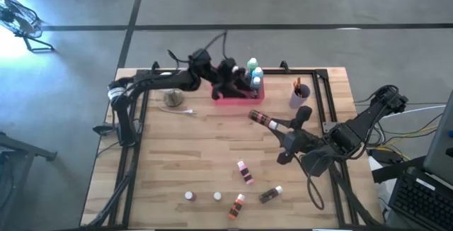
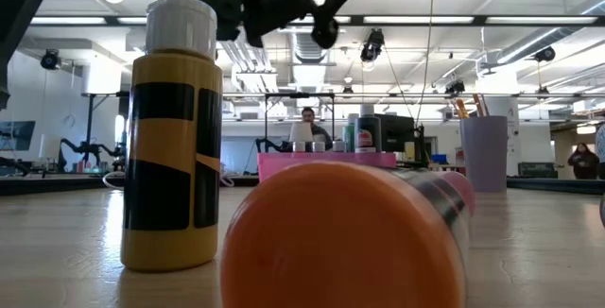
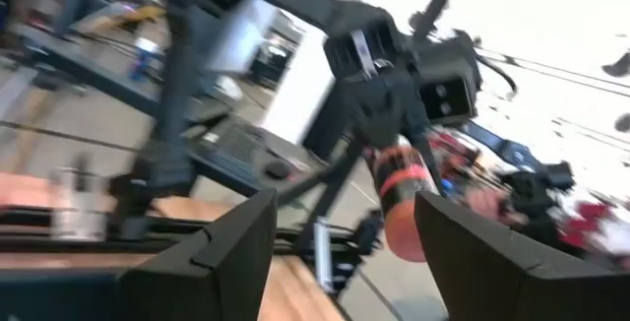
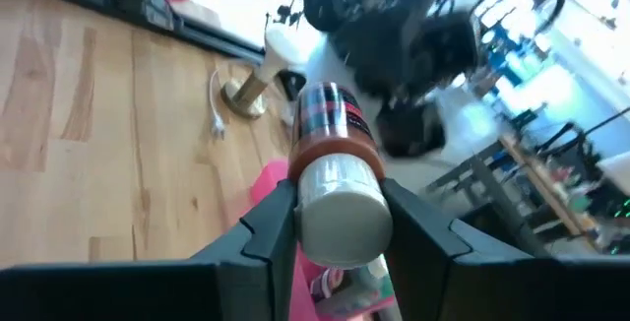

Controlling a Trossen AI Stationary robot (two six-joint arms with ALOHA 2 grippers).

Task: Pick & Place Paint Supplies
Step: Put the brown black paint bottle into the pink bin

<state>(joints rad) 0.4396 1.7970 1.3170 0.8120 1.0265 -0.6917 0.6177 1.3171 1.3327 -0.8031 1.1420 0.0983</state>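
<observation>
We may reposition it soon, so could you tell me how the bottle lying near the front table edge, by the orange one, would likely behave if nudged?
The dark bottle lies on its side, so it would probably roll. It looks small, likely light. Its smooth wall may slip under a push.

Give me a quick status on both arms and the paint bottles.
Right gripper shut on red bottle, held above table. Left gripper open over pink tray. Loose bottles remain at front.
</observation>
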